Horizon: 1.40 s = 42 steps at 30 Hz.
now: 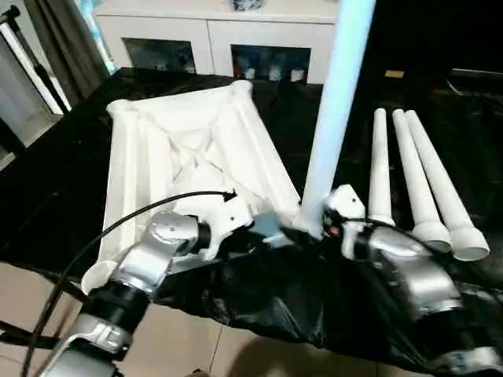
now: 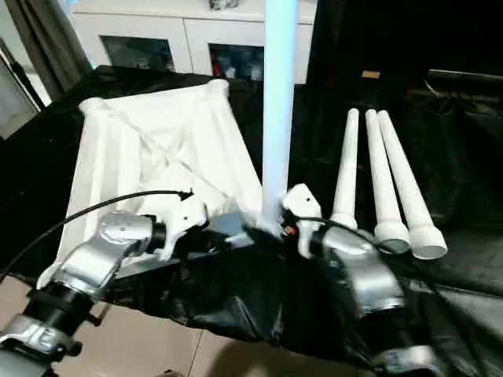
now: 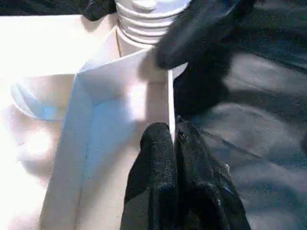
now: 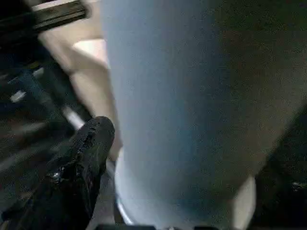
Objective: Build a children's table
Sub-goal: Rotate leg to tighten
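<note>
On a black-draped work surface (image 1: 259, 306) the white tabletop (image 1: 185, 149) lies upside down, its ribbed underside facing up and its rounded corner sockets at the corners. At its near right corner one white leg (image 1: 334, 118) stands upright in the socket, rising past the top of the head views. Three more legs (image 1: 420, 184) lie side by side on the black cover well to the right, flared ends toward the robot. The left gripper (image 3: 173, 139) is pinched closed on the thin edge wall of the tabletop just beside that corner socket, one black finger on each side of the wall. The right gripper (image 1: 326, 224) sits at the base of the standing leg; its finger (image 4: 88, 148) stands just beside the tube, and whether it grips the leg cannot be told. Behind the work surface stands a white glass-door cabinet (image 1: 220, 39).
</note>
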Tool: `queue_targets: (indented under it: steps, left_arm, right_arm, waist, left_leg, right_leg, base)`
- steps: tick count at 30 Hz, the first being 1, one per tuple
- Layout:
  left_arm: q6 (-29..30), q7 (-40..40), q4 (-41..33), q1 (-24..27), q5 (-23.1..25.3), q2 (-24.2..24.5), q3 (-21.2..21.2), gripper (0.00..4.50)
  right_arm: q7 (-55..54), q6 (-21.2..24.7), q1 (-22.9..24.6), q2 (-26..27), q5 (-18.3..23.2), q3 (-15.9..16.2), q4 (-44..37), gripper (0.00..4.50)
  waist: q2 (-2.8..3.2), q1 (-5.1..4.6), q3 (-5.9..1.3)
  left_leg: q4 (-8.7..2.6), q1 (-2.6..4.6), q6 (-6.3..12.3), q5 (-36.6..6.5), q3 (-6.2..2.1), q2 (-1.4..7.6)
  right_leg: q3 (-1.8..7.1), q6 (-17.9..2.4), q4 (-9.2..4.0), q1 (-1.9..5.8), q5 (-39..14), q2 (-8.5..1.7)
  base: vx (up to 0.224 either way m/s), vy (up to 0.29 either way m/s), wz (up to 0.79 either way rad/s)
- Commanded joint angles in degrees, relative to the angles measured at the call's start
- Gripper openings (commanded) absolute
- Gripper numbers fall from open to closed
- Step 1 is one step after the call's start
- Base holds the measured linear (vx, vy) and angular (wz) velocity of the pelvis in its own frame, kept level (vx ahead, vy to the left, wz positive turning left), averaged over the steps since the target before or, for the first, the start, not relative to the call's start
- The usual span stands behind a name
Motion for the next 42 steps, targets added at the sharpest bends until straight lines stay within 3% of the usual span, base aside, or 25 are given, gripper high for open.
queue_targets:
  steps: [1,6,15,21,22,24,26,27,29,30,35,37,40,42]
  left_arm:
    - [-0.30,-3.70,0.68,0.23,-0.98,0.63,-1.28,0.00]
    - [-1.82,-6.72,2.53,-0.73,-0.83,2.45,-1.95,0.00]
    - [-2.73,-8.14,3.99,-1.60,-0.81,3.31,-1.96,0.00]
    - [-2.01,-4.68,3.66,-0.92,-0.97,1.42,-1.15,0.00]
    - [-1.49,-1.34,3.98,-0.96,-0.14,-0.04,-0.99,0.00]
    - [-0.04,3.79,4.78,-1.35,1.11,-2.63,-0.88,0.00]
    - [0.79,6.88,5.32,-1.61,1.59,-4.56,-0.81,0.00]
    - [0.99,7.57,5.41,-1.65,1.64,-5.10,-0.80,0.00]
    - [2.23,13.35,6.06,-2.11,2.66,-9.14,-0.87,0.00]
    - [2.76,15.76,6.25,-2.30,3.10,-10.99,-0.97,0.00]
    - [4.13,20.20,5.20,-2.02,4.19,-15.25,-1.51,0.00]
    - [3.48,19.97,4.23,-1.47,4.35,-15.72,-1.99,0.00]
    - [2.25,18.69,3.30,-0.89,4.43,-14.74,-2.35,0.00]
    - [1.12,16.29,2.37,-0.41,4.04,-12.94,-2.28,0.00]
  right_arm:
    - [5.34,1.10,0.38,-1.02,0.45,2.72,0.29,3.86]
    - [10.46,2.06,-0.80,-3.23,1.10,3.96,0.45,3.60]
    - [11.70,2.78,-0.66,-2.99,1.61,4.67,-0.10,2.89]
    - [5.67,3.13,2.15,0.05,1.99,2.66,-1.61,2.76]
    - [0.42,3.54,2.95,1.99,0.89,1.79,-1.30,2.76]
    - [-8.16,4.26,3.44,5.18,-1.50,0.73,0.13,2.75]
    - [-13.44,4.69,3.54,7.59,-2.49,-0.23,1.11,2.75]
    - [-14.85,4.88,3.53,8.31,-2.60,-0.56,1.39,2.75]
    - [-23.37,4.48,3.33,13.30,-3.73,-1.86,3.05,2.75]
    - [-26.79,4.36,3.05,15.48,-4.51,-1.85,3.59,2.75]
    - [-34.04,3.43,1.89,21.14,-6.32,-1.05,4.14,2.75]
    - [-34.02,1.93,1.52,21.61,-6.75,-0.50,4.21,3.30]
    - [-32.28,2.08,1.42,20.91,-5.82,-1.43,3.99,3.44]
    - [-30.27,1.59,1.19,18.90,-5.88,-1.94,3.75,3.78]
  waist:
    - [-0.57,0.27,-3.26]
    - [-0.51,0.45,-3.02]
    - [-0.81,0.62,-3.18]
    - [-0.72,0.74,-3.15]
    - [-0.77,0.66,-3.04]
    - [-0.84,0.24,-2.68]
    - [-0.72,-0.22,-2.20]
    - [-0.72,-0.22,-2.20]
    - [-0.56,-0.78,-1.56]
    - [-0.72,-0.98,-1.70]
    - [-0.49,-1.37,-1.80]
    - [-0.41,-1.26,-1.99]
    - [-0.25,-1.28,-2.11]
    - [-0.21,-1.28,-2.14]
  left_leg:
    - [-3.15,0.26,7.20,-2.47,-0.25,2.03]
    - [-3.30,0.27,6.38,-4.06,-0.28,2.06]
    - [-3.16,0.22,6.16,-2.63,-0.28,2.00]
    - [-3.28,0.29,5.57,-3.32,-0.29,2.12]
    - [-3.40,0.20,5.23,-3.51,-0.31,2.12]
    - [-3.85,0.40,3.56,-6.36,-0.32,1.96]
    - [-4.38,0.59,1.20,-10.12,-0.44,1.86]
    - [-4.38,0.59,1.20,-10.12,-0.44,1.86]
    - [-4.99,1.21,-0.56,-15.91,-0.58,1.83]
    - [-5.09,1.41,-1.08,-16.61,-0.75,1.80]
    - [-5.25,0.97,-0.73,-15.47,-0.88,1.60]
    - [-5.22,0.80,-0.15,-14.83,-0.90,1.69]
    - [-5.17,0.59,0.39,-13.58,-0.85,1.68]
    - [-5.18,0.47,0.66,-13.32,-0.87,1.72]
  right_leg:
    - [1.48,-16.92,-2.60,3.41,9.32,-3.56]
    - [1.38,-17.05,-2.89,3.26,5.45,-3.65]
    - [1.40,-17.29,-2.59,3.29,7.09,-3.66]
    - [1.49,-16.79,-2.80,3.18,4.77,-3.78]
    - [1.53,-16.53,-2.91,3.16,4.16,-3.82]
    - [1.47,-15.66,-3.63,3.00,-1.72,-3.78]
    - [1.62,-13.77,-4.50,2.86,-10.93,-3.97]
    - [1.62,-13.77,-4.50,2.86,-10.93,-3.97]
    - [1.82,-11.16,-5.51,2.28,-21.10,-4.03]
    - [1.93,-10.21,-5.84,2.22,-23.02,-4.13]
    - [2.05,-8.88,-5.93,2.16,-21.52,-3.92]
    - [2.12,-8.86,-5.84,2.24,-19.89,-3.97]
    - [2.06,-9.63,-5.54,2.38,-16.04,-3.84]
    - [2.04,-9.93,-5.45,2.54,-15.01,-3.93]
  base:
    - [0.000,0.000,0.00]
    - [0.000,0.000,0.00]
    - [0.000,0.000,0.00]
    - [0.000,0.000,0.00]
    - [0.000,0.000,0.00]
    - [0.000,0.000,0.00]
    - [0.000,0.000,0.00]
    - [0.000,0.000,0.00]
    - [0.000,0.000,0.00]
    - [0.000,0.000,0.00]
    - [0.000,0.000,0.00]
    - [0.000,0.000,0.00]
    - [0.000,0.000,0.00]
    - [0.000,0.000,0.00]
